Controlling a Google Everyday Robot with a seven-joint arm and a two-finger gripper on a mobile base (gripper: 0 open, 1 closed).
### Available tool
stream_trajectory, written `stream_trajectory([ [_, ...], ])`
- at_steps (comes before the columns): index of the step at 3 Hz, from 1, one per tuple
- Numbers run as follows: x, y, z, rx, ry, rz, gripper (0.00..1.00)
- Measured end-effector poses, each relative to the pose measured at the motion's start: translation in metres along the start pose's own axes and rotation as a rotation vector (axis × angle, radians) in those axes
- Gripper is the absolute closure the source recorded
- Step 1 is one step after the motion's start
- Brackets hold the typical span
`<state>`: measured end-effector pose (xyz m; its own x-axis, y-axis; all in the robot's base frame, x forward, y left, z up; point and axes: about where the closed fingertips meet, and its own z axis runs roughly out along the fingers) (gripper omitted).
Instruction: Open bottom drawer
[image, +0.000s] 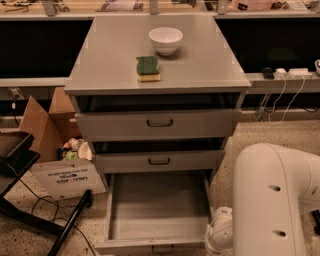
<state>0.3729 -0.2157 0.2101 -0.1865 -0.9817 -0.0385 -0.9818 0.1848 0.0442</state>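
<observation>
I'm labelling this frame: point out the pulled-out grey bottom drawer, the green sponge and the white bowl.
Grey metal bottom drawer (157, 205), camera view, bare tray floor.
Green rectangular sponge (147, 65), camera view, top face.
White round bowl (165, 47), camera view, front wall.
Gripper: not in view; only the white arm (272, 200) shows, lower right.

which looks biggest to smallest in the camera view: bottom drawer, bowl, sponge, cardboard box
1. bottom drawer, pulled open
2. cardboard box
3. bowl and sponge, too alike to rank
The gripper sits by the drawer's front right corner.
</observation>
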Motion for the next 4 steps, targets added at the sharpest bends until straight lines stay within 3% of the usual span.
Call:
stream_trajectory([
  [1,-0.001,-0.003,0.0,0.008,0.0,-0.013,0.0],
  [2,0.005,0.004,0.01,-0.024,-0.002,0.01,0.0],
  [3,0.021,0.035,0.023,-0.105,0.012,0.086,0.19],
  [4,0.034,0.057,0.024,-0.15,0.023,0.145,0.42],
])
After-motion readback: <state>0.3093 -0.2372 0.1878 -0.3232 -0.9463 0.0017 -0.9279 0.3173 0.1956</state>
